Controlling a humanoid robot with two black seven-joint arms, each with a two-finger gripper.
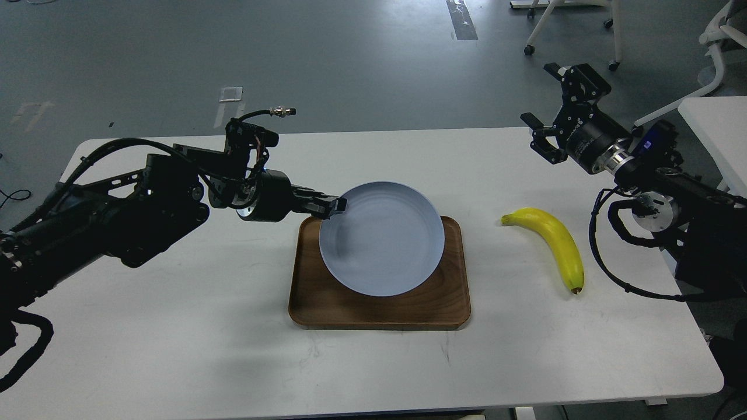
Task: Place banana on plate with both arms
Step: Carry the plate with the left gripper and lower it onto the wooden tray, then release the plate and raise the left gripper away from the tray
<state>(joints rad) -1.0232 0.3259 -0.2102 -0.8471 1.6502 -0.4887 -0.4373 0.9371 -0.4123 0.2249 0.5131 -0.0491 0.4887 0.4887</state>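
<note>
Taking stock at an early stage: the banana (551,245) is not on the plate (382,245) and nothing grips it, so by my reading the main work is all still ahead.

Status of items:
- Banana: lies flat on the white surface (175,350), below and slightly inboard of my right gripper (545,119), well apart from it. Stem end points toward the plate, dark tip toward me. Untouched.
- Plate: pale blue, empty, held at the rim by my left gripper, over the tray (327,303) and overhanging its far edge; it looks tilted rather than level, though I cannot be sure, nor can I tell whether it touches the tray.
- Left gripper (334,206): its tips are at the plate's far-left rim, narrow, pinching the rim.
- Right gripper: raised above the surface's far right side, fingers spread wide, holding nothing.

Judged remaining: right arm must descend to the banana, take it, carry it leftward over the plate and release; the left arm seems meant to steady or position the plate meanwhile.

Count:
- Bananas: one.
- Plates: one.
- Trays: one, brown wood, rectangular with rounded corners.
- Arms: two, one gripper each.
- Surfaces: one in use; the corner of a second white one shows beyond my right arm.
- Chairs: bases of two on wheels on the floor behind.
</note>
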